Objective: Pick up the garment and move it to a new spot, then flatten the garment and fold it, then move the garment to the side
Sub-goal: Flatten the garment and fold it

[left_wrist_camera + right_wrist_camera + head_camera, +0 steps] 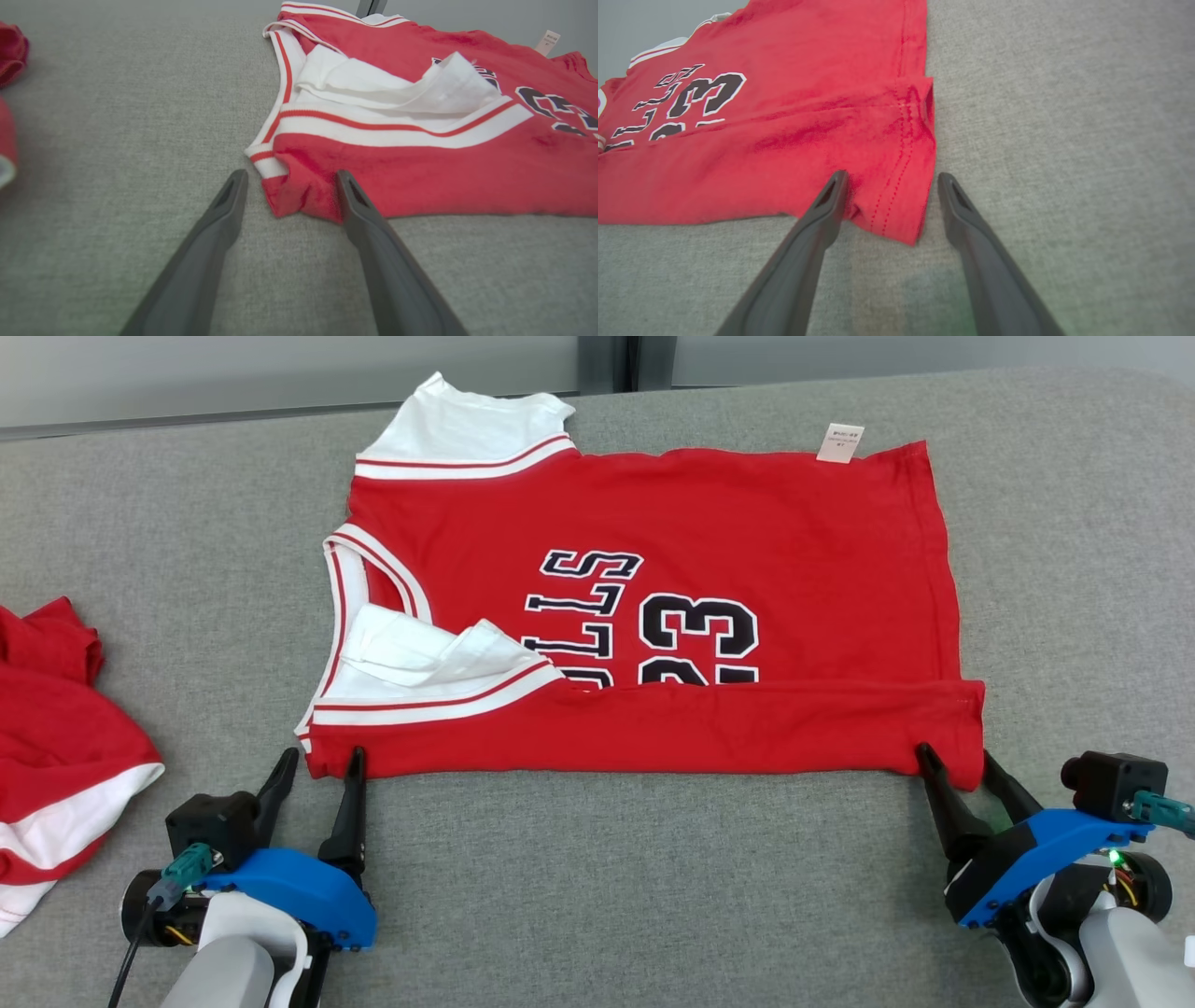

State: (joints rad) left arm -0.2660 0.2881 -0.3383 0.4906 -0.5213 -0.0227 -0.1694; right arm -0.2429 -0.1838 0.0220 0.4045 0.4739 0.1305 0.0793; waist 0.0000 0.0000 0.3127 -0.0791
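The garment (653, 569) is a red sleeveless jersey with white trim and black lettering, spread on the grey table with its near edge folded up into a band over the lower print. My left gripper (320, 763) is open at the band's near left corner (299, 196), fingers astride the corner, which lies on the table between them. My right gripper (952, 758) is open at the near right corner (896, 205), with the cloth lying loose between the fingers. A white shoulder strap (402, 88) lies crumpled on the jersey's left side.
Another red and white garment (56, 747) lies bunched at the table's left edge. A white tag (839, 442) sticks out at the jersey's far edge. Grey padded table surface (607, 877) stretches in front of the jersey and to its right.
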